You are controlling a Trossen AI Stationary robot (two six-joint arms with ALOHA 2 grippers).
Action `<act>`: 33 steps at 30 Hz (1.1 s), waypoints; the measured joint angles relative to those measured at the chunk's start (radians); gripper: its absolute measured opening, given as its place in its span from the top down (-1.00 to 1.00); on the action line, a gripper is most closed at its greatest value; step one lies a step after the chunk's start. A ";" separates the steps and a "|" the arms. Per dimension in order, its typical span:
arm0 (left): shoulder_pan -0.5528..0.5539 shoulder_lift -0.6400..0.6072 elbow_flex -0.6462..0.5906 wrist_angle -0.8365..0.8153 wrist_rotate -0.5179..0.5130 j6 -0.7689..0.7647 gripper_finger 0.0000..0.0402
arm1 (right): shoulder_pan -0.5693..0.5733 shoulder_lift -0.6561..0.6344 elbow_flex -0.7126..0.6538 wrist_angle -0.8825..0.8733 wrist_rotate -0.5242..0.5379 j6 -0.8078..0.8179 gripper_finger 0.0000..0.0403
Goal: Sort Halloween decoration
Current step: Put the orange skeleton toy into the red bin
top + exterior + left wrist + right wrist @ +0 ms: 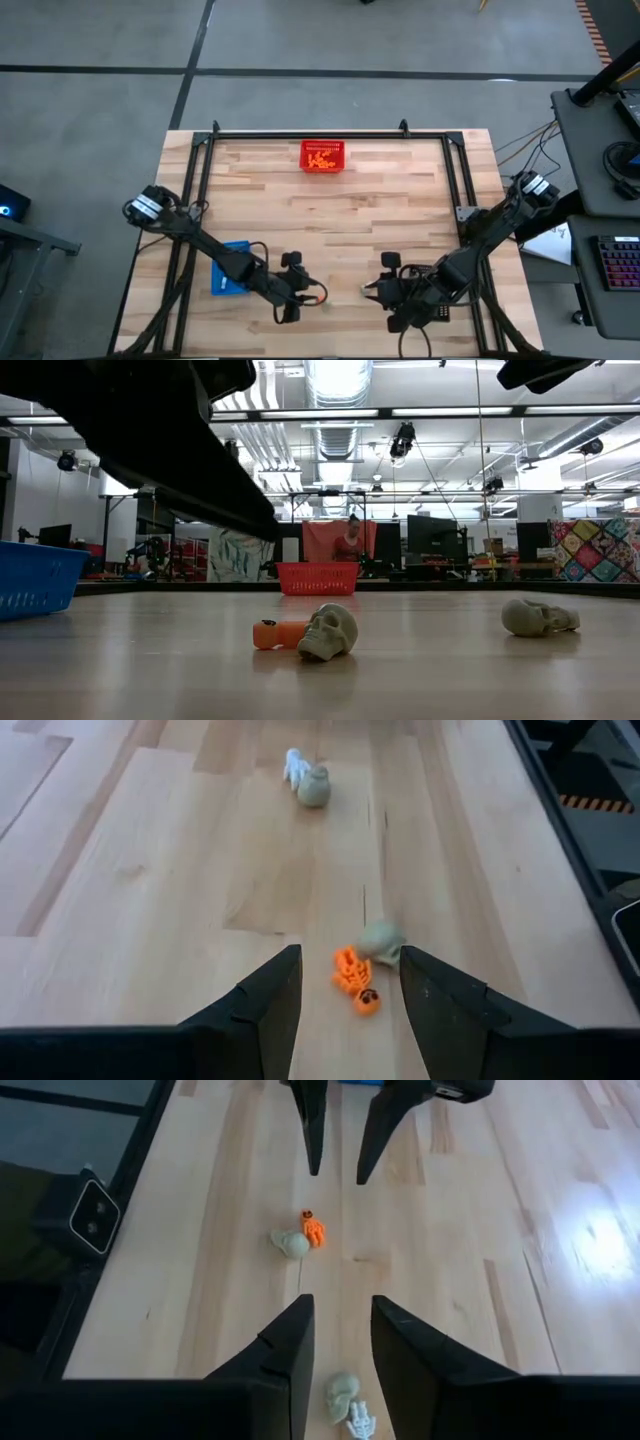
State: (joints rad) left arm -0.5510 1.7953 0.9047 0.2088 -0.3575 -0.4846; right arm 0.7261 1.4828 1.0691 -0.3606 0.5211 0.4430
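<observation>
Trinkets lie on the bare wood table (400, 200) low in the middle of the high view, in the gap between the two grippers. In the low view an orange trinket (277, 633) lies touching a pale skull (330, 631) near the middle of the frame, and a second skull (538, 617) lies apart at the right. In the left wrist view the orange trinket and its skull sit between the left gripper's (345, 990) fingers, which stand apart and touch neither one. Higher in that frame, the other skull lies against a small white skeleton (294, 765). In the right wrist view that same pair lies at the bottom, between the right gripper's (338, 1335) fingers. Those fingers stand apart too, and they do not look closed on anything. In the high view the left gripper is low and left of middle, and the right gripper is low and right of middle, each pointing at the other. A blue tray (226, 270) sits under the left arm at the lower left. A red basket (324, 156) with orange bits in it stands at the top middle of the table. In the low view a person shows far back in the room, just above the red basket.
</observation>
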 joint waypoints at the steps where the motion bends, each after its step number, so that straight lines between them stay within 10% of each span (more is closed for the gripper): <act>1: 0.000 0.004 0.000 0.000 0.000 0.000 0.24 | 0.000 0.001 0.000 0.000 0.001 -0.001 0.54; 33: -0.024 0.178 0.066 0.076 -0.053 0.026 0.04 | 0.000 0.007 0.000 0.002 0.003 0.001 0.57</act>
State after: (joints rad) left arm -0.5755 1.9729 0.9705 0.2852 -0.4107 -0.4587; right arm 0.7261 1.4895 1.0687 -0.3590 0.5240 0.4442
